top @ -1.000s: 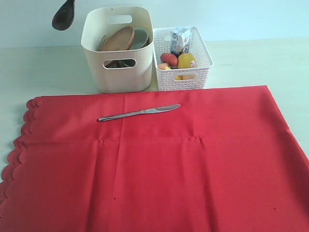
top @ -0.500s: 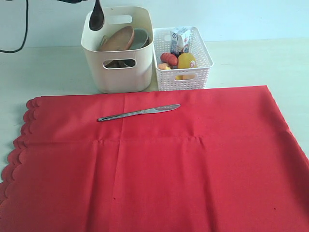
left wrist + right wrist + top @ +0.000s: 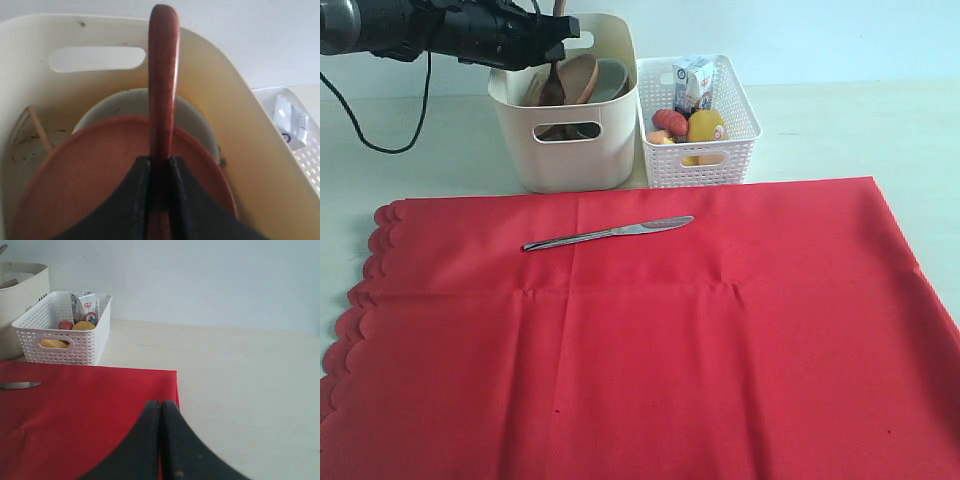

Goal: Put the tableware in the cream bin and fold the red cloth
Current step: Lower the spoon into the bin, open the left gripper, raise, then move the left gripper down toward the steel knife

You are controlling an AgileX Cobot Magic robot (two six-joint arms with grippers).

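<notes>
My left gripper hangs over the cream bin, shut on the reddish-brown handle of the dark spoon. The spoon's bowl end dips into the bin. Inside lean the wooden plate, the pale bowl and chopsticks. The steel knife lies on the spread red cloth. My right gripper is shut and empty above the cloth's edge; the exterior view does not show it.
A white lattice basket with toy food and a milk carton stands right of the cream bin. The left arm's black cable loops over the pale table at the back left.
The left arm has swung right with the spoon, from left of the cream bin to above it, and the spoon now reaches down into the bin. Knife and cloth have not moved.
</notes>
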